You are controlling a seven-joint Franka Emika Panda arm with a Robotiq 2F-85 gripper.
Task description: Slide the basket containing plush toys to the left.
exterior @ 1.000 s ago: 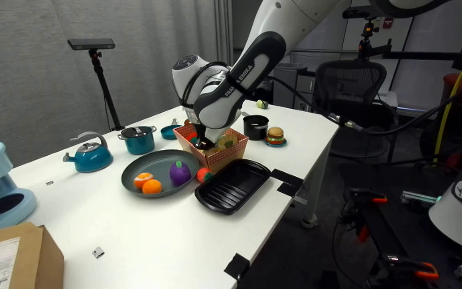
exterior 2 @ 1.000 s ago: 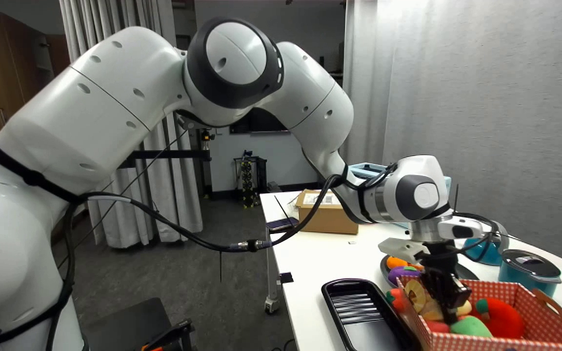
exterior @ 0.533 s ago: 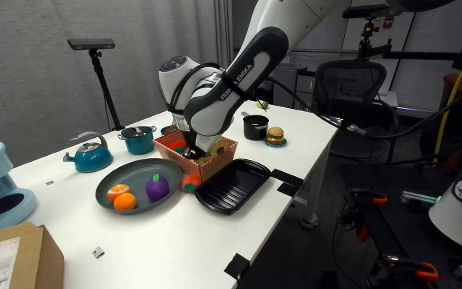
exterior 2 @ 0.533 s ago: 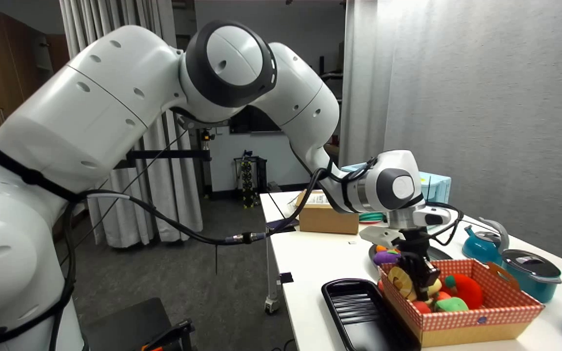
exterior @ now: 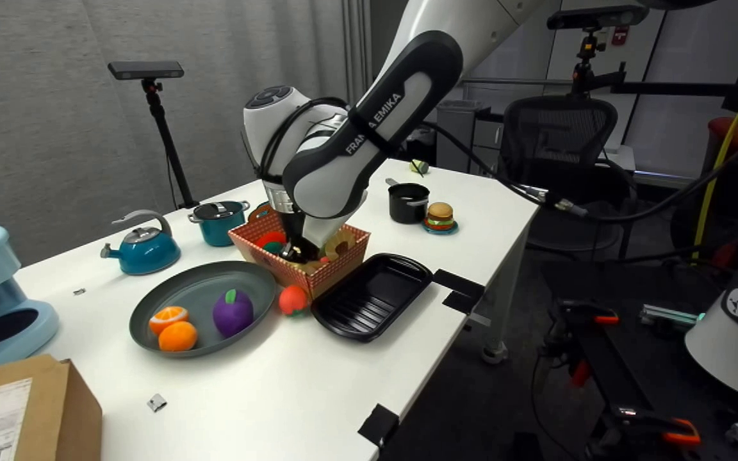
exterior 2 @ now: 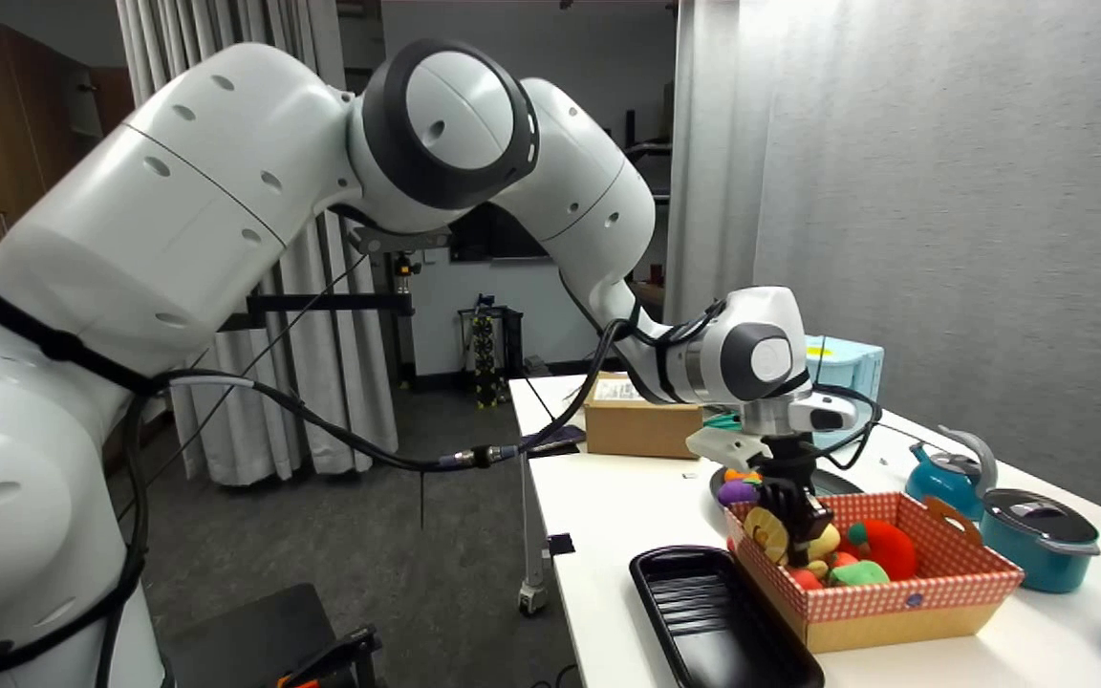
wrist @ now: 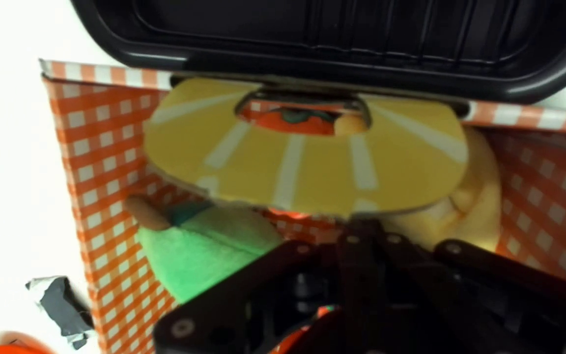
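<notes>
The basket (exterior: pixel 279 266) is a low-sided red-and-white checkered box with an orange-brown base; it also shows in an exterior view (exterior 2: pixel 904 631). It holds several plush toys: a red one (exterior 2: pixel 885 547), a green one (exterior 2: pixel 859 573) and a pale yellow one (exterior 2: pixel 824 543). In the wrist view, the basket's yellow handle flap (wrist: pixel 293 167) hangs inward above the green toy (wrist: pixel 209 250). My gripper (wrist: pixel 366 228) points down inside the basket, close by that flap. Its fingers look closed together with nothing seen between them; the tips are partly hidden. It also shows in both exterior views (exterior: pixel 298 253) (exterior 2: pixel 799 549).
A black ridged tray (exterior: pixel 372 301) lies against the basket's side. The dark grey plate (exterior: pixel 145 307) with orange and purple pieces stands beside the basket, and a red tomato toy (exterior: pixel 293 299) sits between plate and tray. A teal pot (exterior: pixel 218 227), kettle (exterior: pixel 148 250) and black pot (exterior: pixel 409 203) stand around.
The gripper and basket have moved together towards the coffee-machine and cardboard-box end of the table. The plate and tomato toy have shifted the same way. The black tray has stayed put.
</notes>
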